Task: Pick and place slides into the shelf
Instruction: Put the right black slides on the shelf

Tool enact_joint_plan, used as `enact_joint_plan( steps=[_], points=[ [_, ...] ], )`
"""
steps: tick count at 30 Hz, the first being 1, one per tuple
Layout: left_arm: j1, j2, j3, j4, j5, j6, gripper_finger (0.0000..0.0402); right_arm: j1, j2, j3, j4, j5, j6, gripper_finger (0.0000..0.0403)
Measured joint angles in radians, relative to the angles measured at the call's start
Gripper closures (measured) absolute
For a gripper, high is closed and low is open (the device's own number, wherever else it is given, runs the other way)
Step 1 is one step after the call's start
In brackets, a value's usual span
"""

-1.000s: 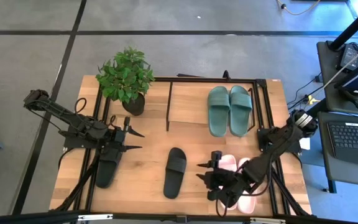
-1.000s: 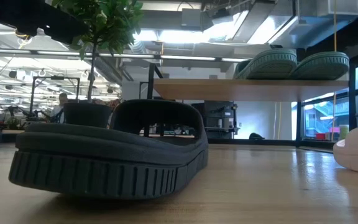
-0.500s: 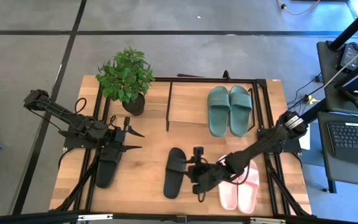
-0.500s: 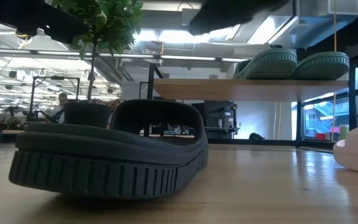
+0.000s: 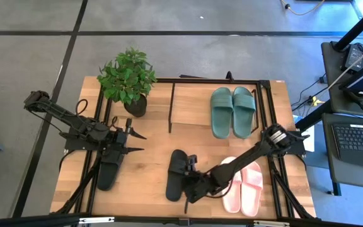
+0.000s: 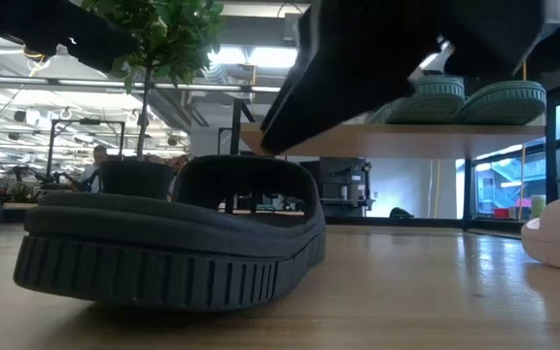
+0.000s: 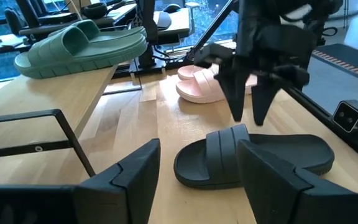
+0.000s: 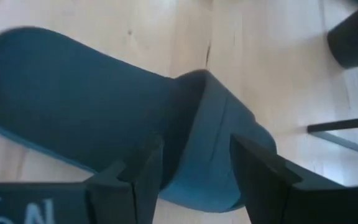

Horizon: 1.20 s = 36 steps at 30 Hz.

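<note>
Black slide (image 5: 178, 173) lies flat near the bench's (image 5: 150, 189) front edge, long axis front-to-back. Right gripper (image 5: 190, 181), arm stretched low across the bench, hovers over it, jaws open, empty. Left gripper (image 5: 133, 142) waits with jaws open over the second black slide (image 5: 109, 169).

potted plant (image 5: 128, 79) on the table (image 5: 74, 180) at 11 o'clock; laptop (image 5: 358, 142) on a side desk at 3 o'clock.

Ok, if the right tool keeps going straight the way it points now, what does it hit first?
Most likely the strap of the black slide at the table's middle. The right tool, fingers open, points down at it, one finger on either side of the strap. How far above it sits is hard to judge.
</note>
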Motion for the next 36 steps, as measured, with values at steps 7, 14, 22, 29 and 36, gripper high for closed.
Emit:
enact_joint_plan(
  steps=[7, 14, 22, 29, 36],
  points=[
    [0.0, 0.0, 0.0, 0.0, 0.0, 0.0, 0.0198, -0.013, 0.102, 0.121, -0.178, 0.075, 0.082, 0.0217],
    [0.0, 0.0, 0.0, 0.0, 0.0, 0.0, 0.0198, -0.026, 0.118, 0.133, -0.26, 0.108, 0.186, 0.025],
    [0.0, 0.0, 0.0, -0.001, 0.0, 0.0, 0.0198, -0.027, 0.118, 0.133, -0.286, 0.106, 0.186, 0.0369],
    [0.0, 0.0, 0.0, -0.001, 0.0, 0.0, 0.0198, -0.027, 0.115, 0.133, -0.293, 0.104, 0.211, 0.0381],
    [0.0, 0.0, 0.0, -0.007, 0.0, 0.001, 0.0198, -0.007, 0.051, 0.176, -0.368, 0.088, 0.216, 0.0391]
  ],
)
